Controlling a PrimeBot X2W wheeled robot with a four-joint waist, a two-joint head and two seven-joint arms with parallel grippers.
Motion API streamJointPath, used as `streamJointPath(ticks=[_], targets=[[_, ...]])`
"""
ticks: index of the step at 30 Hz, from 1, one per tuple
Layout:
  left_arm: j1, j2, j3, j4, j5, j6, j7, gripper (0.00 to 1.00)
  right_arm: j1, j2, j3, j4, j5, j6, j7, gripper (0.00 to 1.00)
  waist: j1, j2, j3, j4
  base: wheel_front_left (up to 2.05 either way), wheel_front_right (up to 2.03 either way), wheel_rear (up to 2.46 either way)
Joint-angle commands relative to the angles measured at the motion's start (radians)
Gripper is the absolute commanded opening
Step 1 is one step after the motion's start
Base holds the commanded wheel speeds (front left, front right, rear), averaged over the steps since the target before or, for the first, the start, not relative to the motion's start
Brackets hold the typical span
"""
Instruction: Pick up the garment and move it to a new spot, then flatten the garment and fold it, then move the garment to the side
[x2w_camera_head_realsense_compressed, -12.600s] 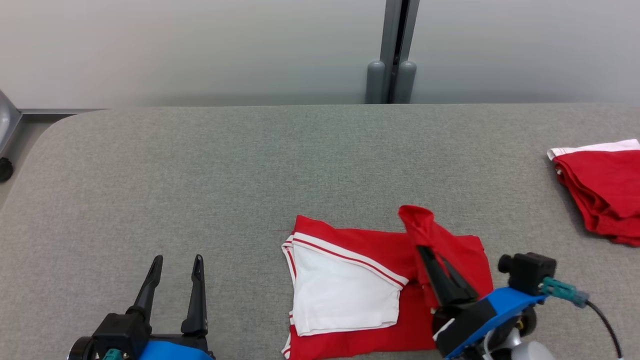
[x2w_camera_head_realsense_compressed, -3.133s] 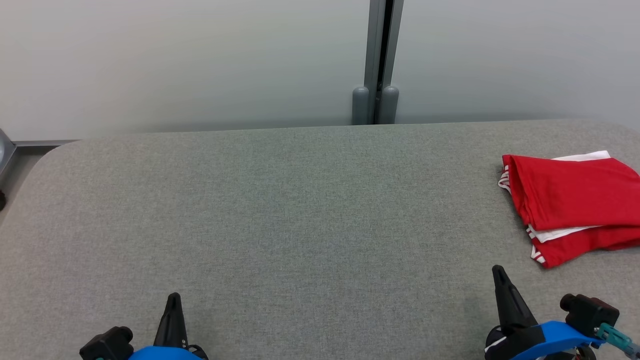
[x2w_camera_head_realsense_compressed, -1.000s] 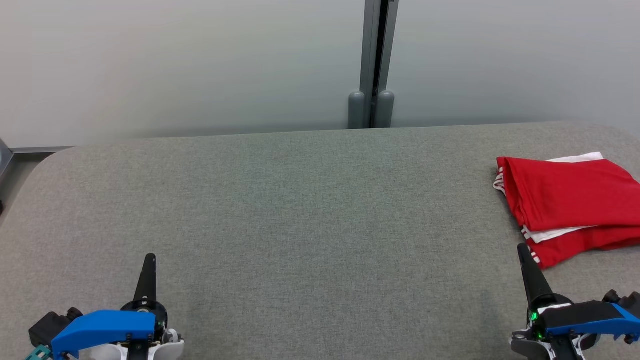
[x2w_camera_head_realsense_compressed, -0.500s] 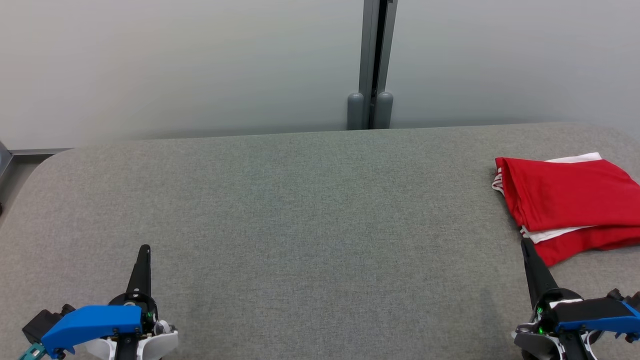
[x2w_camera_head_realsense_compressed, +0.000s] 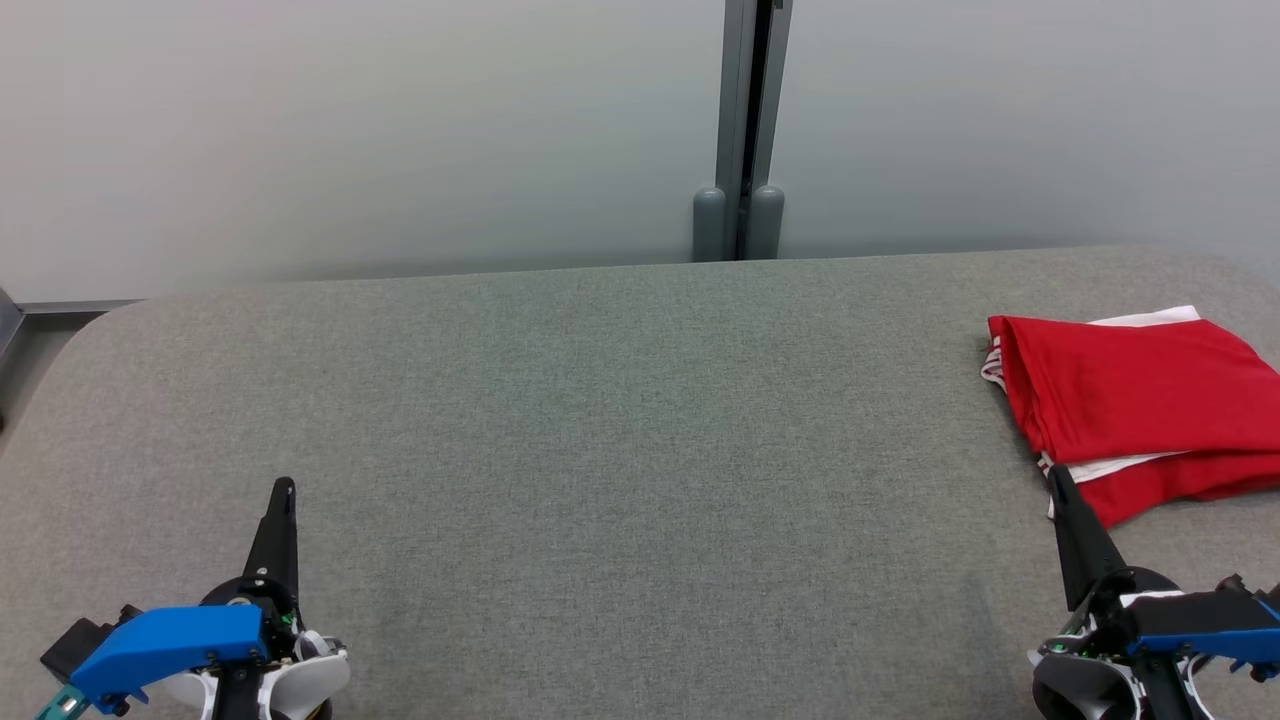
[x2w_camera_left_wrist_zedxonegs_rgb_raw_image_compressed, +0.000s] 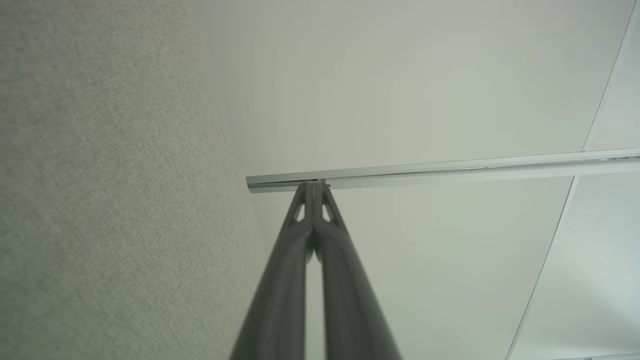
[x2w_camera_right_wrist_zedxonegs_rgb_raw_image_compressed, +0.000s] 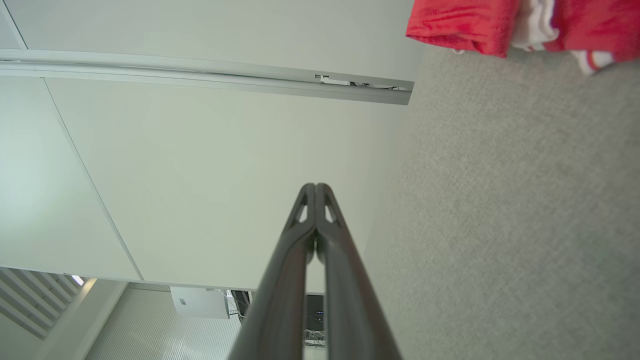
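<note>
Left gripper (x2w_camera_head_realsense_compressed: 284, 488): fingers pressed together, nothing between them, low over the desk (x2w_camera_head_realsense_compressed: 640, 450) at my near left. My left wrist view shows the same closed pair (x2w_camera_left_wrist_zedxonegs_rgb_raw_image_compressed: 314, 186) against bare wall. Over the last second it has only crept forward a little.

Desk ahead of and between both grippers is bare grey felt. About twelve seconds back the garment lay here, half folded, with my right gripper on it. It is gone from that spot.

Wall post (x2w_camera_head_realsense_compressed: 738, 120) stands far ahead, between the two grippers' lines.

Right gripper (x2w_camera_head_realsense_compressed: 1058, 476): also closed tight and carrying nothing. Its wrist view confirms this (x2w_camera_right_wrist_zedxonegs_rgb_raw_image_compressed: 316, 186). It has barely shifted in the last second.

Garment (x2w_camera_head_realsense_compressed: 1130, 395): folded, red with white trim, lying just ahead and to the right of the right gripper's tip, and far off to the right of the left gripper. In the head view the tip looks close to the pile's near corner. The wrist view puts the cloth (x2w_camera_right_wrist_zedxonegs_rgb_raw_image_compressed: 460, 20) well ahead and off to one side, so I judge them apart.

Meaning: fold done, garment set aside, both grippers let go and pulled back. I judge the task finished.

Count:
- grippers: two
- desk: one
- wall post: one
- red pile: one, apparently two garments, with my folded one on a lower garment (x2w_camera_head_realsense_compressed: 1170, 482). The layers are hard to separate.
</note>
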Motion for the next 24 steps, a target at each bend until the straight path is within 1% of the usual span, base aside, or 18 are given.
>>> streamJointPath(ticks=[1,12,24], targets=[[-0.020,-0.002,0.010,-0.007,-0.019,-0.009,0.006,0.00,-0.012,-0.002,-0.004,-0.007,0.020,0.000,0.005,0.00,0.0000,-0.0001,0.000,0.000,0.00,0.00,0.00],[-0.026,-0.004,0.022,-0.013,-0.085,-0.018,0.026,0.00,-0.016,-0.002,-0.013,-0.012,0.093,0.000,0.025,0.00,0.0000,-0.0001,-0.003,-0.002,0.00,0.00,0.00],[-0.024,-0.004,0.022,-0.012,-0.081,-0.016,0.026,0.00,-0.016,-0.002,-0.013,-0.012,0.089,0.000,0.025,0.00,0.0000,-0.0001,-0.003,-0.002,0.00,0.00,0.00]])
